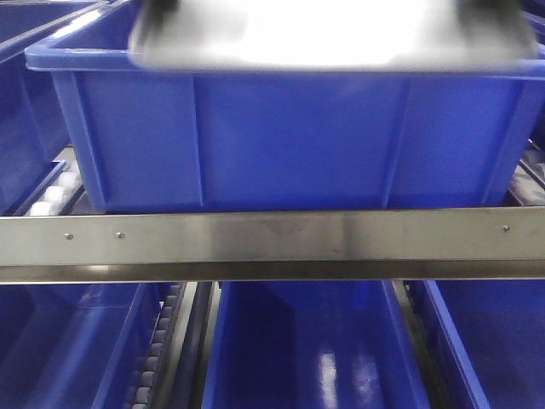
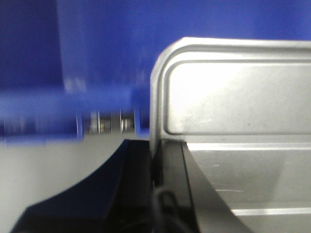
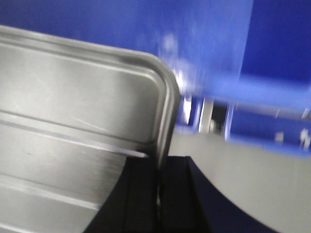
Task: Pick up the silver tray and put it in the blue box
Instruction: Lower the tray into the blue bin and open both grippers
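The left gripper (image 2: 155, 154) pinches the tray (image 2: 233, 97) by its rim, the edge caught between two black fingers just below a rounded corner. The tray spreads away to that gripper's right, its floor ridges showing. The right gripper (image 3: 159, 167) is clamped on the rim at the other end in the same way, with the tray (image 3: 77, 107) reaching off to its left. Ahead of both grippers there is blurred blue plastic, a grey metal rail and bits of rollers.

From the front, a steel rail (image 1: 272, 243) lies nearest, with blue bins (image 1: 306, 358) below it. Behind the rail the box (image 1: 289, 136) sits on rollers (image 1: 51, 196). The tray (image 1: 332, 34), bright and smeared, lies level across the box's top, its near edge overlapping the lip. Whether they touch cannot be told.
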